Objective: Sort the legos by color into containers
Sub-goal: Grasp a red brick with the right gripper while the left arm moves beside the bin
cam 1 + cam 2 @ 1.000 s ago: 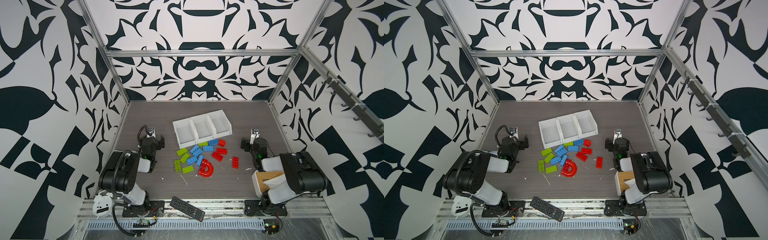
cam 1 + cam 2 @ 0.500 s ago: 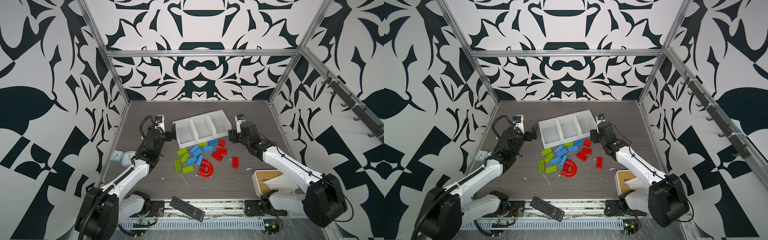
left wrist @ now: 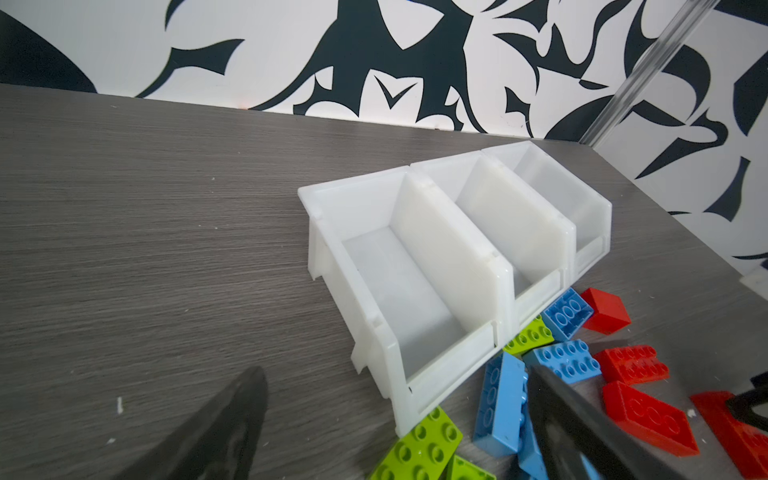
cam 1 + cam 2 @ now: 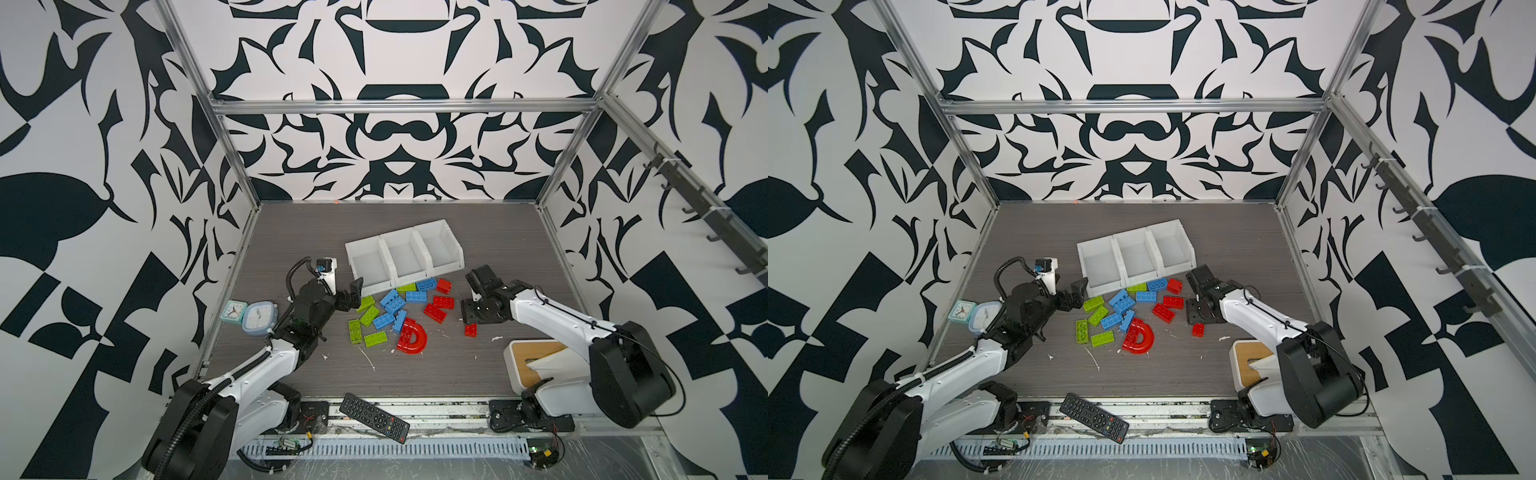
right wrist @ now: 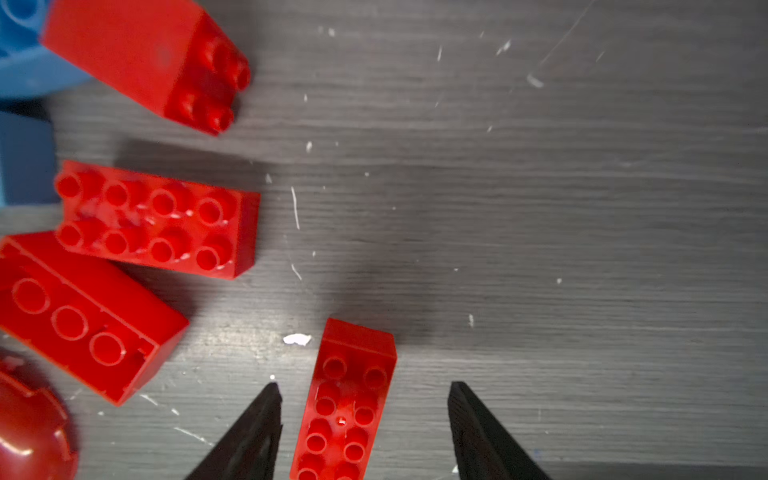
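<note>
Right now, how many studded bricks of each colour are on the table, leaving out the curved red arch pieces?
Green bricks: 5
Blue bricks: 6
Red bricks: 4
Total: 15

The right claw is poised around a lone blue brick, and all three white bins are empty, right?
Not quite. The lone brick that the right claw is poised around is red, not blue, as the right wrist view shows. The three white bins are indeed empty.
</note>
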Tool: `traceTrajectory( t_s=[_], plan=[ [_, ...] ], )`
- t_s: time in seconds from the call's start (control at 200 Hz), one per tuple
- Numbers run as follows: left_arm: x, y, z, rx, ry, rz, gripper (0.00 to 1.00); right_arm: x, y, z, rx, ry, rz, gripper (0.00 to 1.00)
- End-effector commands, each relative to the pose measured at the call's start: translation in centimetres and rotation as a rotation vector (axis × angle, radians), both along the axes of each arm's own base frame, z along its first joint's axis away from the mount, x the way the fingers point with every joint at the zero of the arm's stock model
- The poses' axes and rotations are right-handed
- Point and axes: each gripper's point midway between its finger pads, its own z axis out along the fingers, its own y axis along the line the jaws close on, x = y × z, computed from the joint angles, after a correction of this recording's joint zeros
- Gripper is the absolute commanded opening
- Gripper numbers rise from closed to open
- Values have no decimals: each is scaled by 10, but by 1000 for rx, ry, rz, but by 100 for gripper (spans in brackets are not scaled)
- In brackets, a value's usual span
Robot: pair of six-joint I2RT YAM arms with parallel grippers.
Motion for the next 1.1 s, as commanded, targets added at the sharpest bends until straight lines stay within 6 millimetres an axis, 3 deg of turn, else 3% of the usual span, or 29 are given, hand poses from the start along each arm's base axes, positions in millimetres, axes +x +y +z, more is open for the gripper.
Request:
traceTrajectory(
  t_s=[0.0,0.26,0.755,0.9,1.095],
  plan=[
    [2,-7,12,-34,-19,-26,100,-4,7,1,39,25,-25,65],
    [-2,-1,17,-45,-64,-6,100,-1,6,-6,23,19,-23,61],
    [-1,5,14,-28,-70,23,100,8,12,-13,15,17,26,36],
    [-1,3,14,-24,-58,11,100,16,14,-1,11,-17,46,30],
    [0,5,16,-19,-65,25,100,42,21,42,38,-139,87,26]
  ],
)
